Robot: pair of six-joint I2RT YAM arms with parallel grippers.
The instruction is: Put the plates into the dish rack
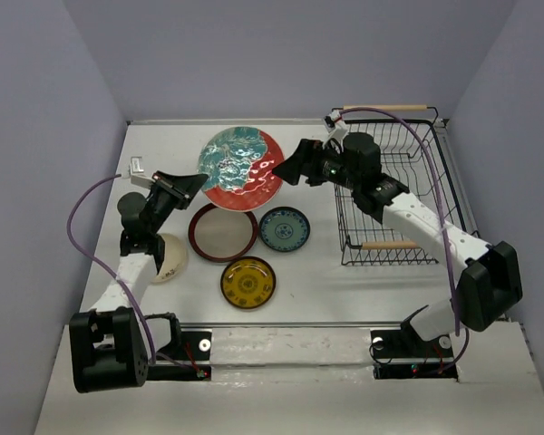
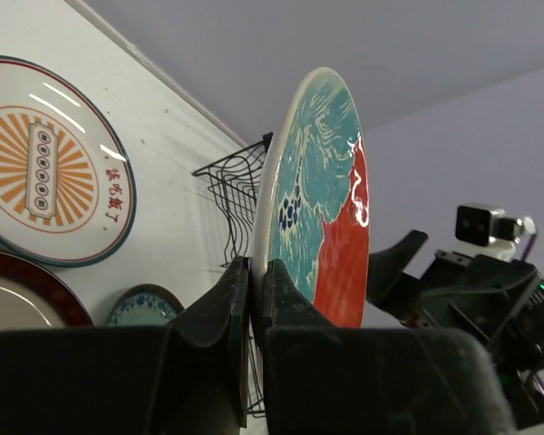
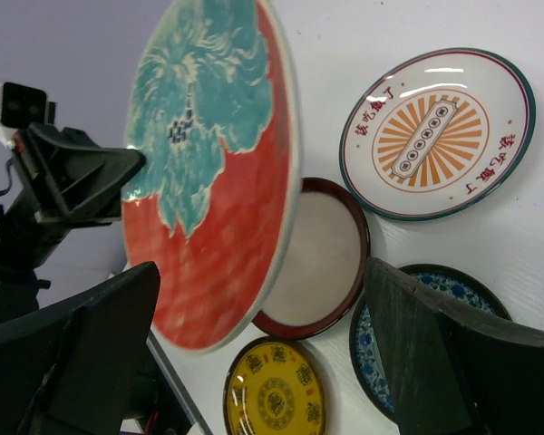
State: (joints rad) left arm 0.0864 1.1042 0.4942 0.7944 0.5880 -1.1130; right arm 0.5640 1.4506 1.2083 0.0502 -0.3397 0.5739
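Teal-and-red plate (image 1: 241, 169) hung over the tabletop (image 1: 344, 290) left of the dish rack (image 1: 363, 231), patterned face up, red half toward the near right. Left fingers (image 2: 222, 304) pinched its left rim; right fingers (image 3: 426, 344) stood spread wide beside its right edge.

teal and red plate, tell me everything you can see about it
A round glazed plate, ceramic by its look, with swirling teal over part of the face, red over the rest, a small dark blue speckled mark in the teal, and a pale rim. It is held clear of the table and roughly flat. The left gripper is shut on its rim, one finger on each face. The right gripper stands open close to the opposite edge, not gripping it. No other contact shows.
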